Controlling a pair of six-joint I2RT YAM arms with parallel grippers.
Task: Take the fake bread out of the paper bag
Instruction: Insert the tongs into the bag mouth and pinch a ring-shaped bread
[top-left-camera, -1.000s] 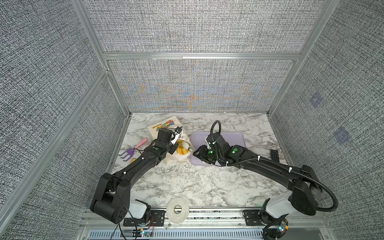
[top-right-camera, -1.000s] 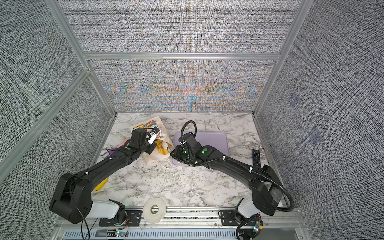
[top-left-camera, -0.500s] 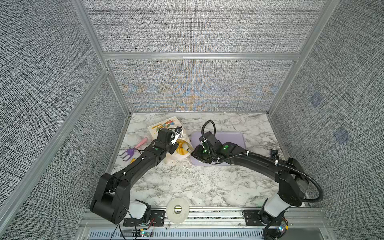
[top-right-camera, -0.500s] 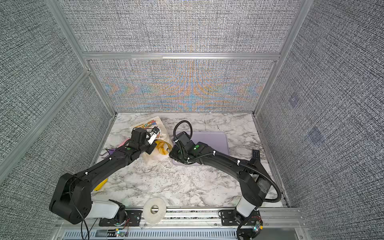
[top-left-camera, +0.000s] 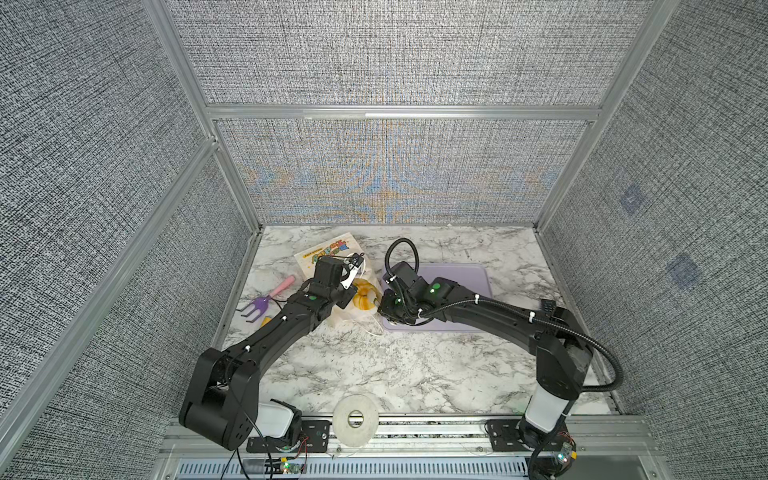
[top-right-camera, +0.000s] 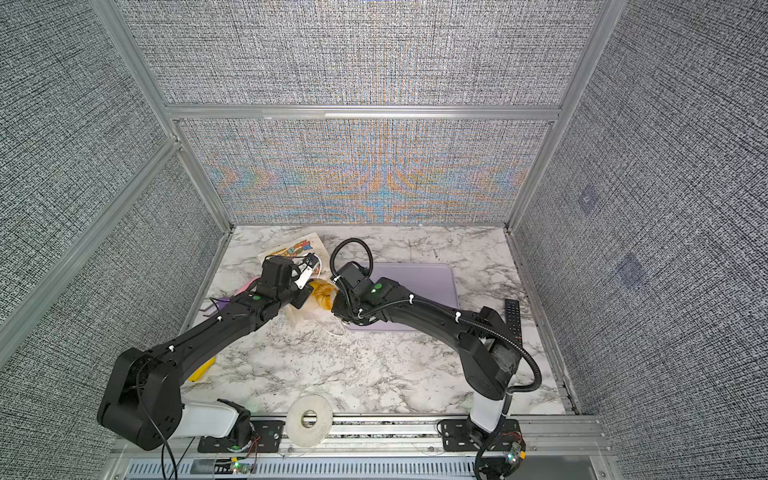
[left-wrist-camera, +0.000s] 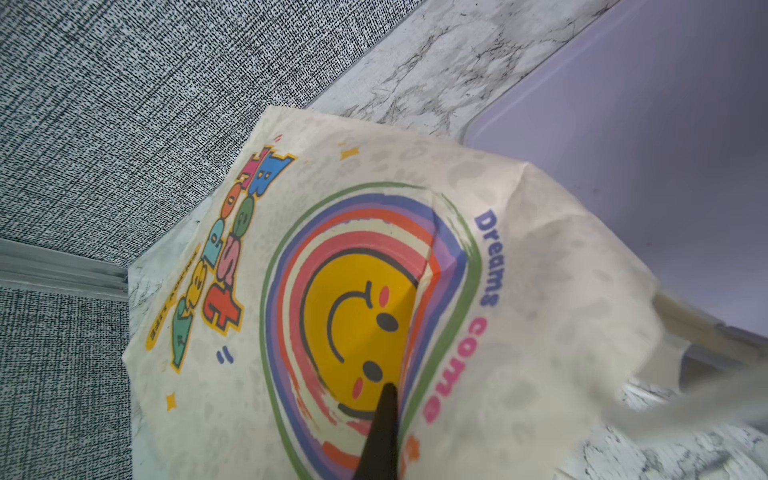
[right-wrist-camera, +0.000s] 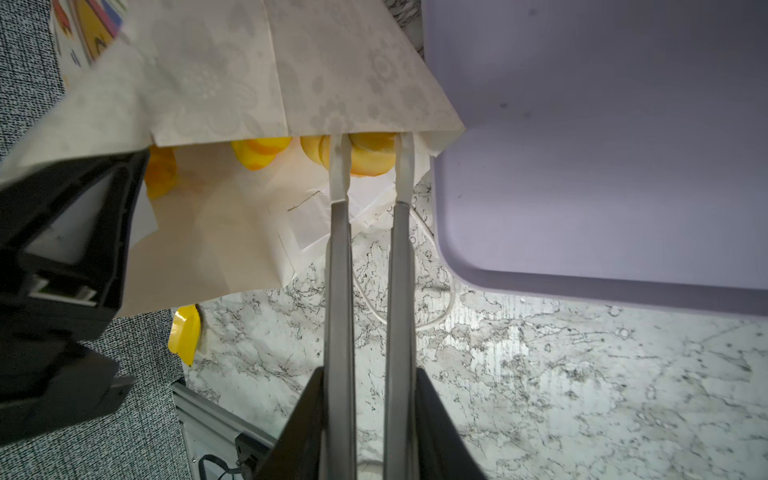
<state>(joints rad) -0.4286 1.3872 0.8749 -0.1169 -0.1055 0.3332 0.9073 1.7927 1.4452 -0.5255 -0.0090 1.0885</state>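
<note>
Your left arm (top-left-camera: 286, 328) and right arm (top-left-camera: 498, 318): black, green wrist dots (top-left-camera: 435, 286), white cable ties (top-left-camera: 476, 298); 1 corrugated hose (top-left-camera: 614, 358); right gripper (right-wrist-camera: 372, 143) fingers (right-wrist-camera: 340, 270) grey.

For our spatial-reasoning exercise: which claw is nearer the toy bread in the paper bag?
Right. The right claw is in the bag's mouth, tips clasping a bun; the left claw pinches the bag's printed side.

Place: looks like a robot lab test cell you're running here.
Walls: grey woven panels (top-left-camera: 374, 54) in an aluminium frame (top-left-camera: 399, 113) box your worktop (top-left-camera: 374, 365) in on three sides.
Arms: your left arm (top-left-camera: 282, 328) and right arm (top-left-camera: 498, 316), both black, mounted on a slotted rail (top-left-camera: 436, 432) up front.
Loose bits: bare circuit board (top-left-camera: 286, 470) with wires, plus a tape roll (top-left-camera: 355, 417) on the rail.
</note>
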